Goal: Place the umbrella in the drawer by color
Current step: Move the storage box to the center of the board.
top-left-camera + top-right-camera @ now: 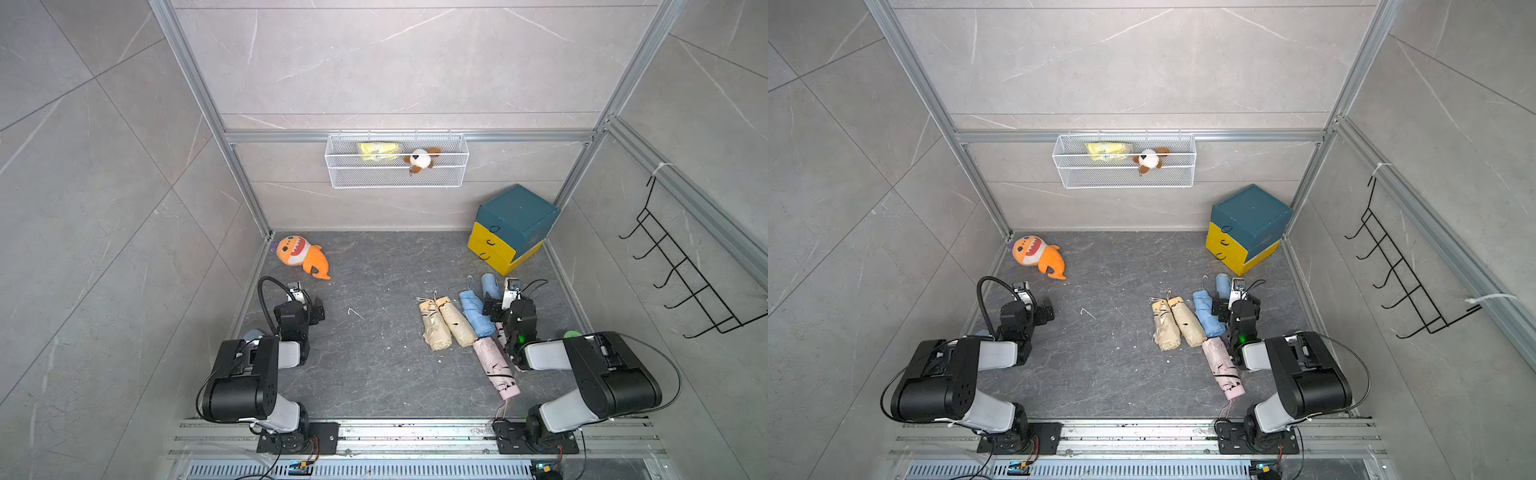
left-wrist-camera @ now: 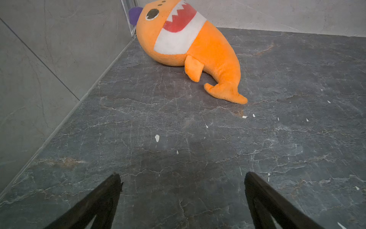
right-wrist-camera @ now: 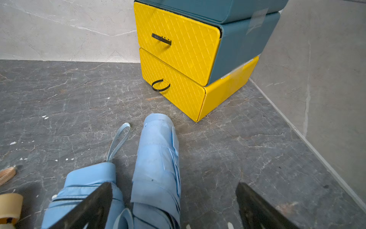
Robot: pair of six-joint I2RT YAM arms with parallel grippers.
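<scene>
Several folded umbrellas lie side by side on the dark floor, seen in both top views: two beige ones (image 1: 434,326) (image 1: 459,322), two blue ones (image 1: 476,313) (image 1: 490,286) and two pink ones (image 1: 496,365). The drawer unit (image 1: 515,216), teal with two shut yellow drawers (image 3: 178,39) (image 3: 174,85), stands in the back right corner. My right gripper (image 3: 174,185) is open low over the blue umbrellas; one blue umbrella (image 3: 156,158) lies between its fingers, ungripped. My left gripper (image 2: 182,175) is open over bare floor, holding nothing.
An orange shark plush (image 1: 301,255) lies in the back left corner, ahead of the left gripper. A white wire basket (image 1: 397,176) with a yellow item and a small plush dog hangs on the back wall. A black hook rack (image 1: 685,286) is on the right wall.
</scene>
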